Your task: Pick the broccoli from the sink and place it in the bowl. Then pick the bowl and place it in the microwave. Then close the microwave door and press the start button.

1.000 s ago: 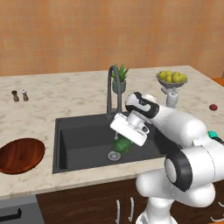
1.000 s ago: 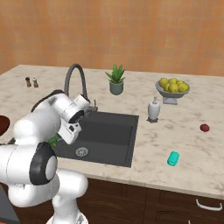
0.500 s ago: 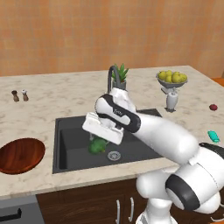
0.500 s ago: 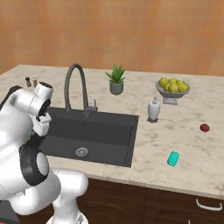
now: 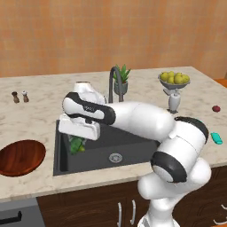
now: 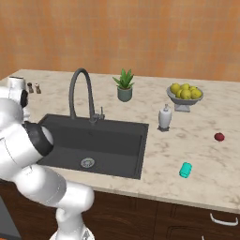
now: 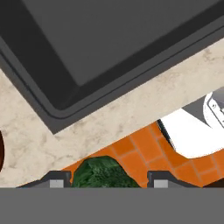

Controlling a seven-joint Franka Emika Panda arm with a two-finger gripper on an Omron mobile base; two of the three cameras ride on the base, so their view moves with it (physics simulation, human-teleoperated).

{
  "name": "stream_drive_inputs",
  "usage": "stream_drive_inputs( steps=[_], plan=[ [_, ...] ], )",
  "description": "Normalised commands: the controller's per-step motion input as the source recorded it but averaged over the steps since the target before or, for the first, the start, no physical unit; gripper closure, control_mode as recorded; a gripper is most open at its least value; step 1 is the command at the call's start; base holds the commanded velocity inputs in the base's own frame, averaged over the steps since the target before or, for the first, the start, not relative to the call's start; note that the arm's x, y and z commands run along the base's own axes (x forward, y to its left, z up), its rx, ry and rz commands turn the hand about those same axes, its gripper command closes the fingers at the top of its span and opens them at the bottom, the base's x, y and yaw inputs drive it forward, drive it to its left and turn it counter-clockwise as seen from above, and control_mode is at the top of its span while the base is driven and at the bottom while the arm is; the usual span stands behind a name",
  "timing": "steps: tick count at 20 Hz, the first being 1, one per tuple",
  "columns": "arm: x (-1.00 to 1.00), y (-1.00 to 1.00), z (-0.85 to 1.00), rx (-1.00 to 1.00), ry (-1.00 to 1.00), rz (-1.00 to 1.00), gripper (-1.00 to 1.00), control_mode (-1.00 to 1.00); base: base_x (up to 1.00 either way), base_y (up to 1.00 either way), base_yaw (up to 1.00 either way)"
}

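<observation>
1. Left base view: the claw (image 5: 78, 141) hangs over the left end of the sink (image 5: 128, 150), just inside its left rim, with the white arm stretched across the basin from the right.
2. The broccoli (image 5: 76, 145) sits between the claw's fingers, gripped and raised clear of the sink floor.
3. The bowl (image 5: 20, 157) rests on the tabletop (image 5: 40, 111) to the left of the sink, near the front edge, well apart from the claw.
4. The round drain (image 5: 115, 157) lies on the sink floor to the right of the broccoli, and the grey tap (image 5: 111, 84) rises at the far rim.
5. Hand view: the broccoli (image 7: 104, 173) shows dark green and lumpy between the two dark fingertips (image 7: 54, 179), with the sink (image 7: 109, 48) corner and a strip of marbled tabletop (image 7: 131, 109) beyond.
6. Right base view: the sink (image 6: 122, 136) lies in the tabletop (image 6: 206, 159) with the drain (image 6: 87, 162) on its floor.
7. A potted plant (image 6: 124, 85) stands beyond the sink, a fruit bowl (image 6: 185, 95) to its right, a white soap bottle (image 6: 164, 117) by the sink's right rim, and a small teal object (image 6: 185, 170) nearer the front.
</observation>
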Motion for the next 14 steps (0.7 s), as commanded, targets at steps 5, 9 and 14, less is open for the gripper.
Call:
stream_drive_inputs(
  steps=[5, 9, 14],
  plan=[
    [0.35, 0.64, 0.04, -0.22, 0.12, -0.08, 1.00, -1.00, 0.00, 0.00, 0.00],
    [0.08, 0.42, -0.04, -0.06, -0.01, -0.01, 1.00, -1.00, 0.00, 0.00, 0.00],
    [0.18, 0.68, 0.00, -0.10, 0.00, -0.09, 1.00, -1.00, 0.00, 0.00, 0.00]
  ],
)
